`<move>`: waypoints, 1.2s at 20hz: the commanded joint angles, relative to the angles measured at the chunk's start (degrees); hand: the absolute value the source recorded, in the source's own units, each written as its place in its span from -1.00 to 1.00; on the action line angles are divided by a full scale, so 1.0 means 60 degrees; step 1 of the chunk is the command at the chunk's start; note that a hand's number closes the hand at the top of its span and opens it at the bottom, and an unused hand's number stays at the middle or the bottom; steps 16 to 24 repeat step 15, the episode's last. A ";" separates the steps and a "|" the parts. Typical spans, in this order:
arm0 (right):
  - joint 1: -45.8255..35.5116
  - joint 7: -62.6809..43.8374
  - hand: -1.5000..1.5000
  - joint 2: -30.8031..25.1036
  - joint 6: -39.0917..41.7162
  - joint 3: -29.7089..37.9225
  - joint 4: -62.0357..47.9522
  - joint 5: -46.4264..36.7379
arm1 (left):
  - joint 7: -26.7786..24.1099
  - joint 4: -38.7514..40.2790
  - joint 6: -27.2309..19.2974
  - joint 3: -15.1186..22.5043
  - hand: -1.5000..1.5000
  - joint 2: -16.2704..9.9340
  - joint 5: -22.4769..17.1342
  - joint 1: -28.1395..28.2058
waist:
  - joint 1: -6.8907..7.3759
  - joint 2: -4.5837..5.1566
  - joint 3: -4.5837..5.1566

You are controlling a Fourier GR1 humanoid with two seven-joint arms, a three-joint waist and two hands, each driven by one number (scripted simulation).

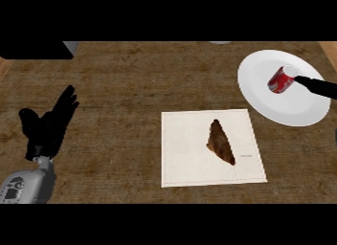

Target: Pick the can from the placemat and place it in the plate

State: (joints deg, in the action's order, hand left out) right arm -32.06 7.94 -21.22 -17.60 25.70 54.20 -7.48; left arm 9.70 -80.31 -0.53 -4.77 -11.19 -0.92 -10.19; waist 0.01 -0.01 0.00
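The red can [280, 80] lies tilted on the white plate [284, 107] at far right, pinched by the right hand [318, 86]; best to part the fingers slowly and lift straight off; the left hand [50, 125] rests spread at near left.

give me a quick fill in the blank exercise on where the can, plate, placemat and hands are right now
1. The red can lies over the white ____, not the placemat.
2. The white placemat bears a dark ____ wedge-shaped mark.
3. The left hand rests open at the view's ____ side, fingers up.
4. A finger of the right hand reaches the can from the view's ____ edge.

Missing words: plate; brown; left; right
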 commanded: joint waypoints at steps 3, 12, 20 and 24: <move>0.0981 -0.0470 -1.00 -0.0290 -0.0041 -0.0111 0.1143 0.0320 | -0.0336 0.0472 0.0177 -0.0148 0.00 0.0100 0.0011 -0.0024 | -0.0014 -0.0002 0.0003; 0.1770 -0.0521 -1.00 -0.1195 0.0635 0.0086 0.1068 0.0622 | 0.0946 -0.0891 0.0256 -0.0150 0.00 -0.0036 -0.0068 -0.0116 | 0.0003 -0.0005 0.0000; 0.2536 -0.0753 -1.00 -0.0648 0.0296 -0.0169 0.1915 0.0628 | 0.0261 -0.0376 0.0074 -0.0097 0.00 0.0214 0.0287 0.0093 | -0.0021 -0.0005 0.0002; 0.2536 -0.0753 -1.00 -0.0648 0.0296 -0.0169 0.1915 0.0628 | 0.0261 -0.0376 0.0074 -0.0097 0.00 0.0214 0.0287 0.0093 | -0.0021 -0.0005 0.0002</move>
